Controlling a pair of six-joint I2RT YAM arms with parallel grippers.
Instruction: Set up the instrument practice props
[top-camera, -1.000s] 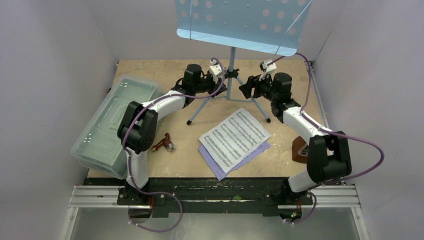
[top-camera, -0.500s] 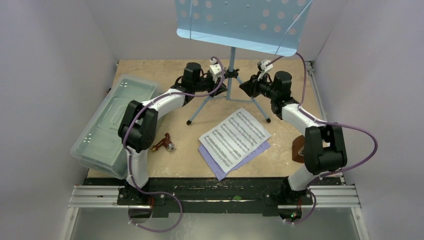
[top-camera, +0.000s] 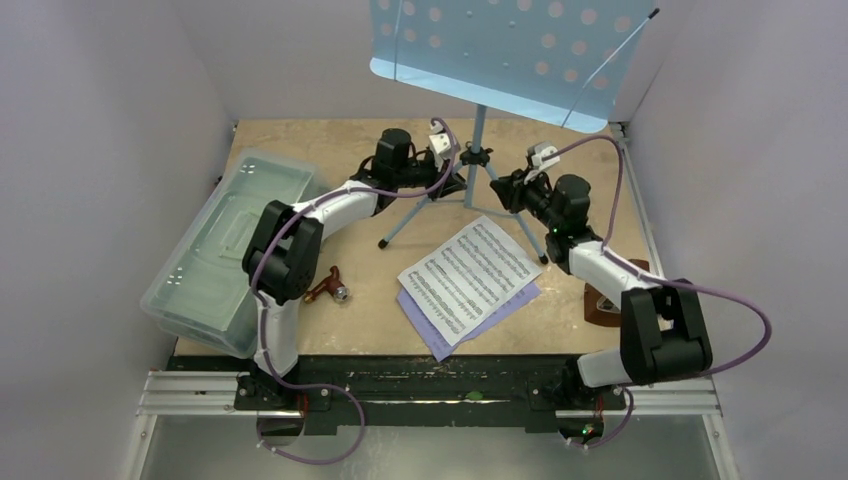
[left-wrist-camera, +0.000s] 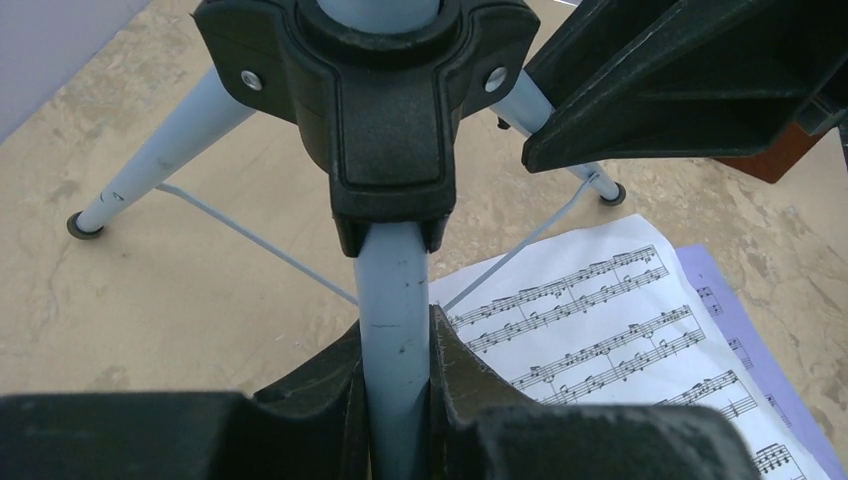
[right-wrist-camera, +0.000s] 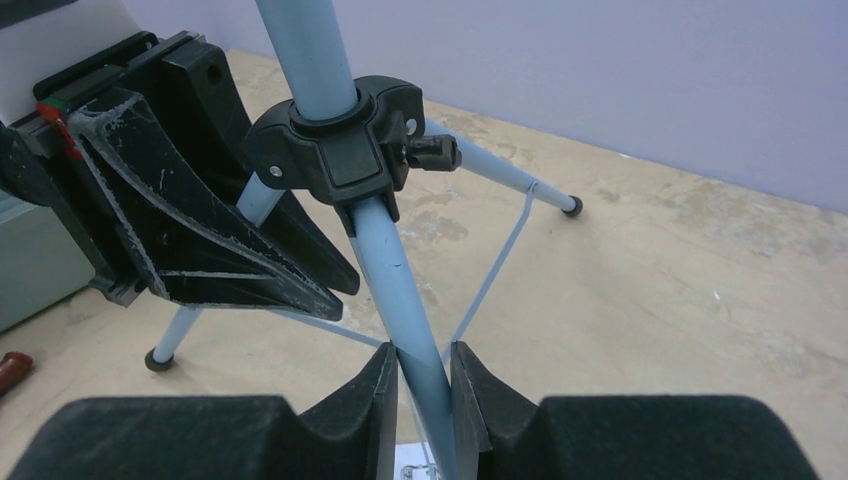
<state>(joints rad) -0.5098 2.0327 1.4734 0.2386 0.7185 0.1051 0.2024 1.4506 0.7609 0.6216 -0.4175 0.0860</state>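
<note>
Light-blue stand (top-camera: 478, 130) sits at 12 o'clock on the worktop (top-camera: 360, 300). Left hand (left-wrist-camera: 397, 370) and right hand (right-wrist-camera: 420, 385) each pinch a tube below the hub (right-wrist-camera: 340, 150), seemingly separate legs. Uneven pulls could twist it and topple its top-heavy desk (top-camera: 500, 40) onto the sheets (top-camera: 470, 270) at 6.

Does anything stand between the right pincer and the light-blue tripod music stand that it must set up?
Nothing visible does. The right pincer is shut directly on one leg of the light-blue tripod music stand, just below the black plastic hub. The left pincer grips another leg.
</note>
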